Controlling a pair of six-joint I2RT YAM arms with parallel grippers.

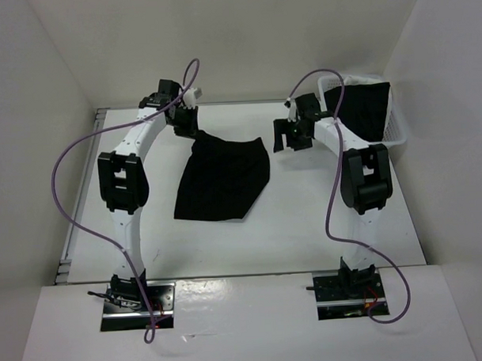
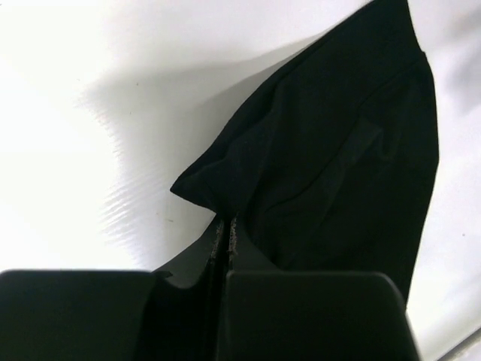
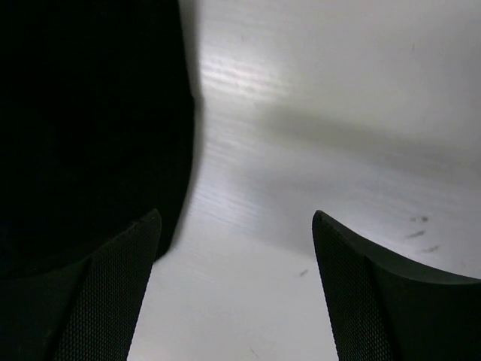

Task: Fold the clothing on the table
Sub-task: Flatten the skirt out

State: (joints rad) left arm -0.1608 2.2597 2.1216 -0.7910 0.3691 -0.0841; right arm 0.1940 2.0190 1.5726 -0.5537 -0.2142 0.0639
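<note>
The clothing [image 1: 225,177] lies rumpled in the middle of the table [image 1: 306,226], its far left corner drawn to a point and pinched in the closed left claw [image 2: 225,229]. The right claw [image 3: 237,218] gapes wide just beside the garment's right edge, holding nothing; there the fabric shows only as a featureless black mass, cut off by the frame

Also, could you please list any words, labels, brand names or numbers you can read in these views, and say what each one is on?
No readable text in any view.
The clothing: plain black, no print or tag showing.
The table and the basket: plain white, no lettering visible.
</note>
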